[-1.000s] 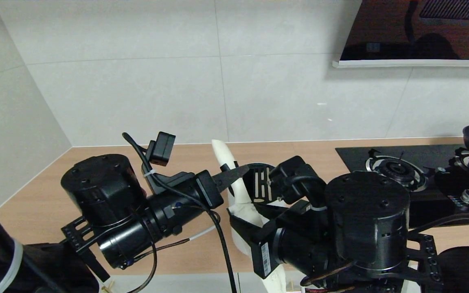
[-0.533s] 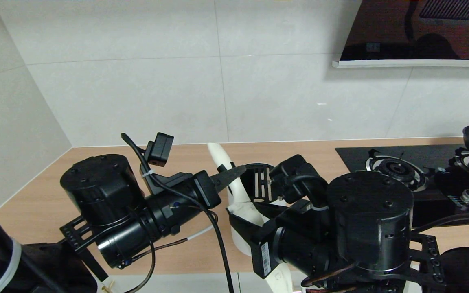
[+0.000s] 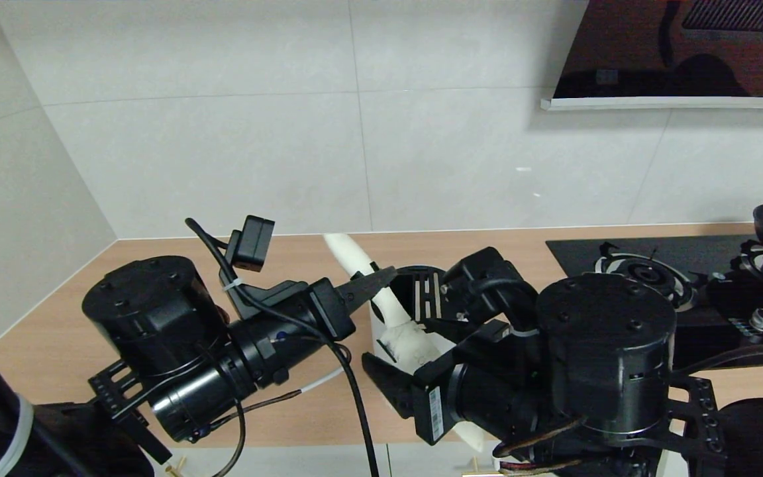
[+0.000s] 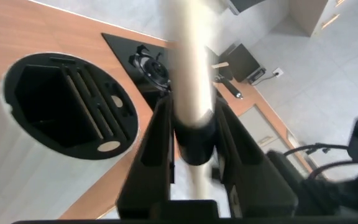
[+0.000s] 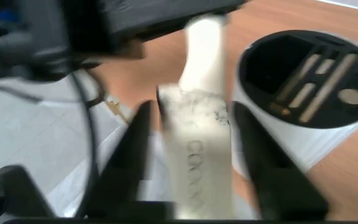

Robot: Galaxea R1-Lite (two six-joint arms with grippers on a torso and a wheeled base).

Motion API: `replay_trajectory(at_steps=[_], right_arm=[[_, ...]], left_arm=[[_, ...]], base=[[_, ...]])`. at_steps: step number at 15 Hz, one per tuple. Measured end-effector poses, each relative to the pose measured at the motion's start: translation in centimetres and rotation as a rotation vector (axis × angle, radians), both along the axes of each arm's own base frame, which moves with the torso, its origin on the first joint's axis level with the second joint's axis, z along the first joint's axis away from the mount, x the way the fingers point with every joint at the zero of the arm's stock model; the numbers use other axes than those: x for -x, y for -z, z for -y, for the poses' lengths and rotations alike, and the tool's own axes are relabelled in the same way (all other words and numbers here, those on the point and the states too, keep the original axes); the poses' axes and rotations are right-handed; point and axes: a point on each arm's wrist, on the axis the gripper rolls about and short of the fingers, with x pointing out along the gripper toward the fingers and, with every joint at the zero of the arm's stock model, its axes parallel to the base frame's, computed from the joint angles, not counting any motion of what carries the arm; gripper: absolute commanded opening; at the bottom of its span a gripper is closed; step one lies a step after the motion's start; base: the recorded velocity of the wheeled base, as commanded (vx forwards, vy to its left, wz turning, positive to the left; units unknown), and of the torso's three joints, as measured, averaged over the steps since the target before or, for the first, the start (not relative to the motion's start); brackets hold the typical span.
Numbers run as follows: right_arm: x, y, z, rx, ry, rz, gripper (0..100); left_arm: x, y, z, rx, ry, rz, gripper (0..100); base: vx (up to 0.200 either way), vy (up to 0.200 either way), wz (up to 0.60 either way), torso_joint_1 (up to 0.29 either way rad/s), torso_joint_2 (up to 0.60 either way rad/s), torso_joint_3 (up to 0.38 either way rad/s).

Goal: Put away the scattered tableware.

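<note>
Closest to the robot, the right gripper (image 5: 191,118) is seen with its jaws spread on either side of the broad end of a long white plastic utensil (image 3: 388,308), a gap being left on both sides. Slightly farther on, the utensil's round handle is pinched by the jaws of the left gripper (image 4: 192,115), and the utensil is held tilted above the light wooden desk (image 3: 77,331). Just beyond it, a white cylindrical holder with a black slotted insert (image 4: 17,162) is stood on the desk. Farther right, a black gas hob (image 3: 640,271) is set into the desk, and pale grey wall tiles (image 3: 222,152) are seen behind.
</note>
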Motion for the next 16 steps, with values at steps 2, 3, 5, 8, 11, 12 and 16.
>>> replay_trajectory(at_steps=[2,3,5,8,11,12,16], right_arm=[[0.0,0.0,0.0,0.002,0.0,-0.001,100],[-0.1,0.0,0.1,0.002,0.003,-0.001,100],[-0.3,-0.1,0.4,-0.001,0.014,0.001,100],[-1.4,-1.1,1.8,-0.023,0.064,0.02,100],[-3.6,-3.1,5.0,-0.077,0.153,0.059,100],[-4.2,-3.8,6.1,-0.095,0.181,0.074,100],[-6.9,-5.5,11.1,-0.127,0.345,0.118,100]], left_arm=[[0.1,-0.2,0.0,0.007,-0.002,0.006,0],[0.2,-0.3,-0.1,0.009,-0.003,0.01,0],[0.2,-0.8,-0.2,0.02,-0.022,0.023,0],[0.3,-1.7,-0.4,0.033,-0.039,0.041,0],[0.4,-3.0,-1.0,0.005,-0.098,0.013,0],[0.3,-4.0,-1.2,-0.009,-0.15,-0.008,0],[1.0,-9.1,-2.2,-0.051,-0.355,-0.051,0]], base=[[0.0,0.0,0.0,0.0,0.0,0.0],[0.0,0.0,0.0,0.0,0.0,0.0],[0.0,0.0,0.0,0.0,0.0,0.0],[0.0,0.0,0.0,0.0,0.0,0.0],[0.0,0.0,0.0,0.0,0.0,0.0],[0.0,0.0,0.0,0.0,0.0,0.0],[0.0,0.0,0.0,0.0,0.0,0.0]])
